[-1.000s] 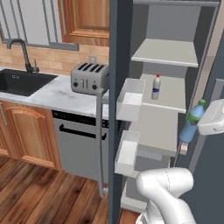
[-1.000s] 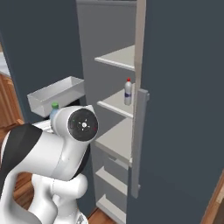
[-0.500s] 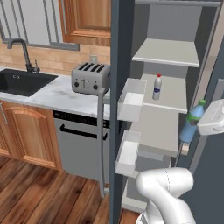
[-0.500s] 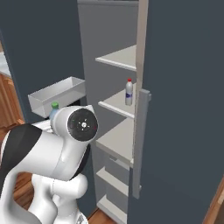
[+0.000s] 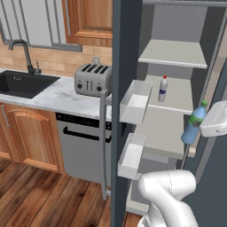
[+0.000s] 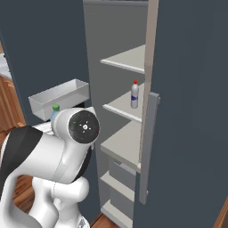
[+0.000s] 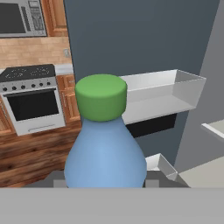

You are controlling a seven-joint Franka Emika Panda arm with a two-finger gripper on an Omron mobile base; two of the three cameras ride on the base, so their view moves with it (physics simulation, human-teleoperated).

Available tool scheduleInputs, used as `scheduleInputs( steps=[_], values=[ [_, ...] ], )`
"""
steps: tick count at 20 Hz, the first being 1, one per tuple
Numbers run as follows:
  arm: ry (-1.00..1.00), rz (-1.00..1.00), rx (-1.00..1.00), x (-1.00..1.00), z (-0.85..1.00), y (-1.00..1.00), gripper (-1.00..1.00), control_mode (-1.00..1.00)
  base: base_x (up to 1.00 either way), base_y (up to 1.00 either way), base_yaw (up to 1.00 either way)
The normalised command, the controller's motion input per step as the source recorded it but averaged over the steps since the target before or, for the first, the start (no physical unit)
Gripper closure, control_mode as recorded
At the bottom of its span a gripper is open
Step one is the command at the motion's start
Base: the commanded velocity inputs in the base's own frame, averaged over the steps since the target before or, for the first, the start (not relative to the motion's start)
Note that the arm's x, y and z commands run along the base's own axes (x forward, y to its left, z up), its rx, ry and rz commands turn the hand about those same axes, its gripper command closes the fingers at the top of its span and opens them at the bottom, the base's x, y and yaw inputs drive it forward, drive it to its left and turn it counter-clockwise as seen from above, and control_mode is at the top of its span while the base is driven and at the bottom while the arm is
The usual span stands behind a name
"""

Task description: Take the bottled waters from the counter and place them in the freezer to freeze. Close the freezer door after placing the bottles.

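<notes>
The end effector (image 5: 197, 133) is closed round the body of the green-capped bottle (image 5: 193, 126), holding it upright beside the middle shelf (image 5: 162, 128) of the freezer (image 6: 120, 67). Light, thin-walled and smooth, it likely slips or dents easily; mid-body is the safest hold. The red-capped bottle (image 5: 162, 89) stands on the shelf above.
</notes>
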Motion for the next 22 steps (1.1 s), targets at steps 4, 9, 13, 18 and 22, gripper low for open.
scheduleInputs(
  steps=[4,9,13,18,22],
  values=[
    [0.0,0.0,0.0,0.0,0.0,0.0,1.0,1.0,0.04,0.04,-0.02],
    [0.0,0.0,0.0,0.0,0.0,0.0,1.0,1.0,0.0,0.0,0.0],
    [0.0,0.0,0.0,0.0,0.0,0.0,1.0,1.0,0.0,0.0,0.0],
    [0.0,0.0,0.0,0.0,0.0,0.0,1.0,1.0,0.0,0.0,0.0],
    [0.0,0.0,0.0,0.0,0.0,0.0,1.0,1.0,0.0,0.0,0.0]
  ],
)
